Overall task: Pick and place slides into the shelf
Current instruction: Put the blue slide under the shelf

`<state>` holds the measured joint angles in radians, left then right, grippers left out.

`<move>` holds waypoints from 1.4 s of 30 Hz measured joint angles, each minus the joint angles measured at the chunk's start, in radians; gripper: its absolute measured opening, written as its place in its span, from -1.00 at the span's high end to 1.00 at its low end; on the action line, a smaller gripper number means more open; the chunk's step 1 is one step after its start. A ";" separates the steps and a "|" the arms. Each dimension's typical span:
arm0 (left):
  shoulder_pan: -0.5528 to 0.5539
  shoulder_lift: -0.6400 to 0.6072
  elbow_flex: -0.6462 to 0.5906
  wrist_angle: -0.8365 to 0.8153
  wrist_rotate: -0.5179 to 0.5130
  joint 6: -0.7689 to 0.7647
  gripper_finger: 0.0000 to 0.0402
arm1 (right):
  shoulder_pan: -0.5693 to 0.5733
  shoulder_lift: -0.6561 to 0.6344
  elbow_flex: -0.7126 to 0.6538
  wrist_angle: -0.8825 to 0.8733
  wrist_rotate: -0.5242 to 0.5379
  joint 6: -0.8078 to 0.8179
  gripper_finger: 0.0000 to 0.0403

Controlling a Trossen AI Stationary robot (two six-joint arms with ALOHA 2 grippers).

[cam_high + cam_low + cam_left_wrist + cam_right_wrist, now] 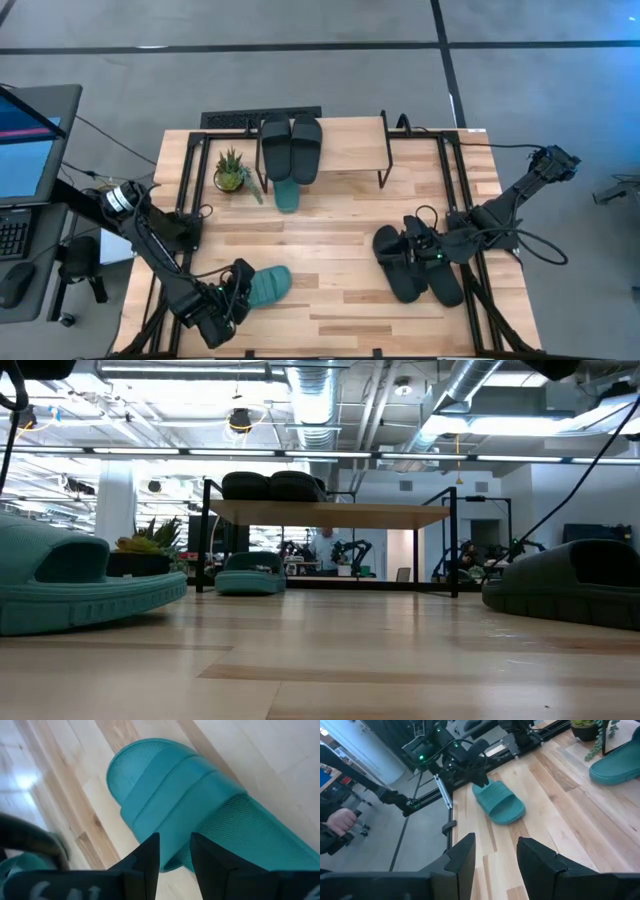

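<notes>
A: Entry, shelf. It stands at the far middle of the table. Two black slides lie side by side on the left part of its top board. One teal slide sits under that board, its end poking out toward the near side. A potted plant stands just left of the shelf.

B: Left gripper?

A: At the near left of the table, at the heel end of the second teal slide. In the left wrist view the two dark fingers stand a narrow gap apart, with the teal slide right in front of the tips. I cannot tell whether they pinch its edge or just touch it. The slide lies flat on the wood.

B: Right gripper?

A: Over the near right of the table, at two black slides lying close together. In its wrist view the fingers stand apart with bare wood between them, holding nothing.

B: Any writing?

A: Pale marks on the left gripper body in its wrist view, too blurred to read. No brand is legible on any slide. A monitor sits beyond the table's left edge, its screen unreadable.
</notes>
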<state>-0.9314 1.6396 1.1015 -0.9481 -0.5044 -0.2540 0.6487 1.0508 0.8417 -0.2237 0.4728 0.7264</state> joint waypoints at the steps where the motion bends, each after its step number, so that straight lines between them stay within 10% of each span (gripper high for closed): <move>1: 0.000 0.000 -0.008 0.016 0.002 0.012 0.51 | 0.000 0.000 0.000 0.000 0.000 0.000 0.35; 26: 0.008 -0.001 -0.108 0.144 -0.061 0.109 0.52 | 0.012 0.000 0.000 0.000 0.008 0.061 0.35; 42: 0.262 -0.002 -0.097 0.192 -0.148 0.058 0.98 | 0.021 0.000 0.000 -0.004 -0.001 0.053 0.35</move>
<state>-0.6689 1.6375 1.0040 -0.7562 -0.6523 -0.1955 0.6700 1.0508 0.8417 -0.2276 0.4719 0.7795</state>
